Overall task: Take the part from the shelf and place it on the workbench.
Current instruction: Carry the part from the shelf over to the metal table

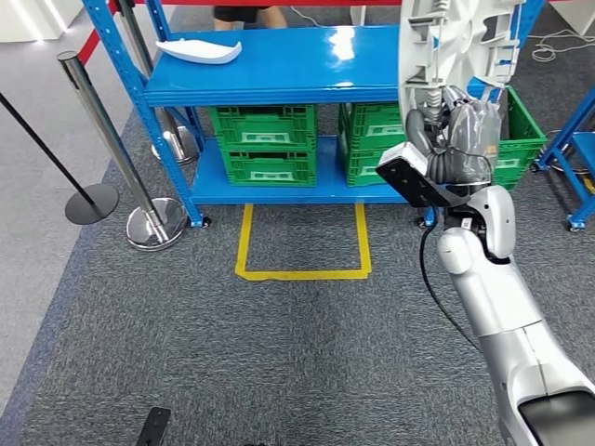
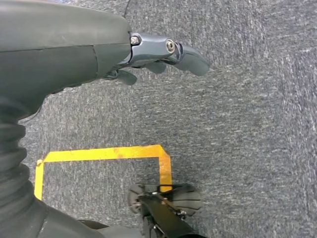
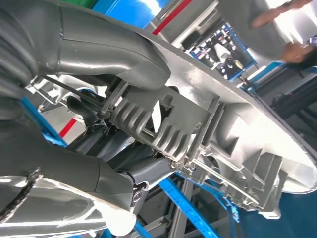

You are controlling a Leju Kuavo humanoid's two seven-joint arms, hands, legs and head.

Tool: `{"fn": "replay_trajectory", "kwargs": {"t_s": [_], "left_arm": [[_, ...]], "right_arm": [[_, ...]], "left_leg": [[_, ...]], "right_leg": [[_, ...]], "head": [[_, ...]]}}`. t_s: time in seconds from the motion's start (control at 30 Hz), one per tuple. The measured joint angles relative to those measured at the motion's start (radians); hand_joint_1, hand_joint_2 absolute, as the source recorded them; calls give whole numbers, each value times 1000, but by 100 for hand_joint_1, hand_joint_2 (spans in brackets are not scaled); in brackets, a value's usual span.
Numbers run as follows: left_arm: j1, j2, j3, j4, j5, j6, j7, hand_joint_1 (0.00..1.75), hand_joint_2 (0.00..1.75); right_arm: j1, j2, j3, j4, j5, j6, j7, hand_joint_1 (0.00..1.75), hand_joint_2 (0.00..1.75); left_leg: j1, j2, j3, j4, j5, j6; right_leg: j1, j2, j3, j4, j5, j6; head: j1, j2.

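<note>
Your right hand (image 1: 456,139) grips the white part (image 1: 456,42), lifted clear above the blue shelf's (image 1: 281,70) right end. Your left hand (image 2: 157,54) hangs released. The workbench placement is left to do.

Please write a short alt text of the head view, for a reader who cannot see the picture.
The robot's right hand holds a large white ribbed part up in front of a blue shelf. A second white part lies on the shelf, with green crates below.
</note>
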Motion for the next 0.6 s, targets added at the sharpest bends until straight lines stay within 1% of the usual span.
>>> {"fn": "replay_trajectory", "kwargs": {"t_s": [0.03,0.07,0.1,0.13,0.17,0.2,0.23,0.27,0.3,0.33,0.37,0.4,0.43,0.47,0.5,0.53,0.57,0.6], "left_arm": [[0,0,0,0,0,0,0,0,175],[0,0,0,0,0,0,0,0,175],[0,0,1,0,0,0,0,0,175],[0,1,1,0,0,0,0,0,175],[1,2,1,0,1,0,0,0,175],[1,3,2,0,1,0,0,0,175],[2,4,2,0,1,0,0,0,175],[1,4,2,0,1,0,-1,0,175],[0,3,2,0,1,0,-1,0,175],[-1,2,2,0,1,0,-1,0,175],[-2,2,3,0,1,-1,-1,0,175],[-2,1,3,0,2,-1,-2,0,175],[-1,2,3,0,2,-2,-2,0,175],[-1,1,3,0,2,-3,-3,0,175],[-1,1,3,0,2,-3,-3,0,175],[-1,0,3,0,2,-3,-3,0,175],[-1,0,3,0,2,-3,-3,0,175],[-2,-1,3,0,3,-3,-3,0,175]], "right_arm": [[2,-1,-1,0,-1,0,0,175,175],[3,-1,-1,0,-2,0,0,175,175],[4,-2,-2,0,-3,0,0,175,175],[4,-2,-2,0,-3,0,0,175,175],[3,-3,-2,0,-4,-1,0,175,175],[2,-3,-2,-1,-4,-2,0,175,175],[2,-3,-3,-2,-4,-3,0,175,175],[2,-4,-3,-2,-3,-4,0,175,175],[3,-6,-6,-3,-3,-4,0,175,175],[4,-9,-8,-4,-4,-4,0,175,175],[3,-12,-11,-4,-5,-5,0,175,175],[3,-14,-13,-5,-5,-5,0,175,175],[5,-15,-14,-5,-6,-5,0,175,175],[7,-17,-15,-5,-6,-6,0,175,175],[12,-20,-17,-5,-6,-7,0,175,175],[16,-26,-20,-5,-6,-8,0,175,175],[19,-32,-24,-5,-7,-9,0,175,175],[22,-38,-30,-5,-9,-11,0,175,175]], "left_leg": [[0,-1,-3,15,4,2],[0,-3,10,-9,26,7],[-1,-12,39,-66,61,14],[-1,-31,72,-132,91,24],[-1,-49,98,-190,114,33],[-2,-64,116,-228,126,40],[-3,-71,122,-243,125,45],[-4,-64,124,-251,124,47],[-2,-53,127,-261,123,49],[0,-42,130,-272,124,50],[3,-31,132,-283,126,51],[5,-20,134,-290,128,50],[4,-11,134,-291,129,51],[4,-1,134,-291,129,52],[3,9,134,-290,129,52],[3,18,134,-289,128,52],[3,26,134,-288,127,52],[3,34,134,-286,125,51]], "right_leg": [[1,7,0,0,1,-1],[3,16,-1,0,2,-1],[4,24,0,0,3,0],[5,32,-1,0,4,0],[5,40,-3,0,5,3],[4,48,-7,1,8,7],[2,55,-12,1,10,12],[0,64,-17,0,14,20],[-1,68,-23,-1,16,26],[0,62,-31,2,13,32],[2,46,-44,21,0,36],[3,25,-65,59,-24,40],[4,4,-92,115,-53,44],[4,-8,-122,182,-81,48],[3,-14,-147,237,-97,51],[3,-17,-157,262,-97,53],[2,-21,-150,250,-80,55],[2,-28,-123,199,-49,55]], "head": [[0,0],[0,0],[0,0],[0,0],[1,0],[0,0],[-1,0],[-2,0],[-4,0],[-2,0],[1,0],[4,0],[6,0],[8,0],[8,0],[9,0],[9,0],[9,0]]}}
